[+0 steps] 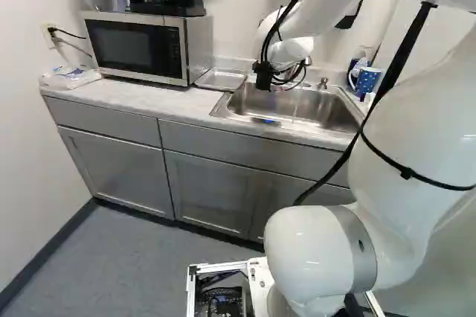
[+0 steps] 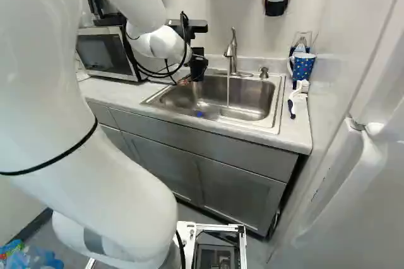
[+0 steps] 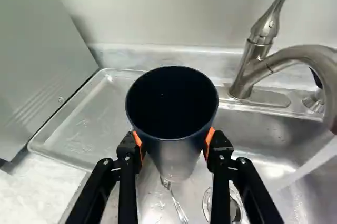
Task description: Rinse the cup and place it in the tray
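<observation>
- Cup (image 3: 171, 105): one, held above the sink (image 3: 263, 145), apart from the tray (image 3: 79, 129); clock directions run from it in the wrist view, twelve being straight ahead of the gripper.
- Its round mouth faces up toward the wrist camera; the long axis slants down and away, the base showing at six o'clock of the mouth. Dark, smooth inside; the lower outside looks metallic and tapers.
- Gripper (image 2: 197, 65): one, two black fingers parted by the cup's width, orange pads (image 3: 138, 141) pressing it at nine and three.
- Tray: one, shallow metal, rounded corners, wet-looking, at nine; beyond it, one boxy microwave (image 1: 137, 43).
- Faucet (image 3: 254, 71): one, brushed metal, curved spout, at two; one stream of water (image 3: 303, 172) falls at four, beside the cup.
- Sink: one stainless basin, with one round drain (image 3: 231, 206) at five and one slim metal utensil (image 3: 176, 205) at six.
- Spotted mug (image 2: 303, 65): one, blue, at three from the gripper in the right base view, with one white-bristled brush (image 2: 302, 87) near it on the pale, mottled counter (image 2: 295, 131).
</observation>
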### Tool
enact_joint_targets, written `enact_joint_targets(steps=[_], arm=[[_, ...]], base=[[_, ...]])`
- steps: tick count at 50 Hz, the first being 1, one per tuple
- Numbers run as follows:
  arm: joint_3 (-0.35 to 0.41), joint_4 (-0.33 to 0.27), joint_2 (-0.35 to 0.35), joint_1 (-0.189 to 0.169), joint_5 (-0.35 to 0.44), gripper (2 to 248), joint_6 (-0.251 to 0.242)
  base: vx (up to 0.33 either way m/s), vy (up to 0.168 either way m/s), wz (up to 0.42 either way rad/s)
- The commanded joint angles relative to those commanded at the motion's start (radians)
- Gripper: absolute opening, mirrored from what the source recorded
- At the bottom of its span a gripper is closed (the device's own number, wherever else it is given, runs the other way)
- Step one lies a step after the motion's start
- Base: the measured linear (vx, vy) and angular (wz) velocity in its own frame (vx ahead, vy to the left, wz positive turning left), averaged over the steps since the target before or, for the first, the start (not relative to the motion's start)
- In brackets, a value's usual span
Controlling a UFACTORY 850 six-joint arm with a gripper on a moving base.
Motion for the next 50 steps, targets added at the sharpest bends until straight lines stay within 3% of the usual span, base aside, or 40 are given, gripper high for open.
enact_joint_targets(steps=[15, 50], arm=[[0.013, 0.007, 0.013, -0.038, -0.037, 124, 0.0], [0.023, 0.007, -0.016, -0.039, -0.023, 124, 0.0]], base=[[0.0, 0.0, 0.0], [0.0, 0.0, 0.0]])
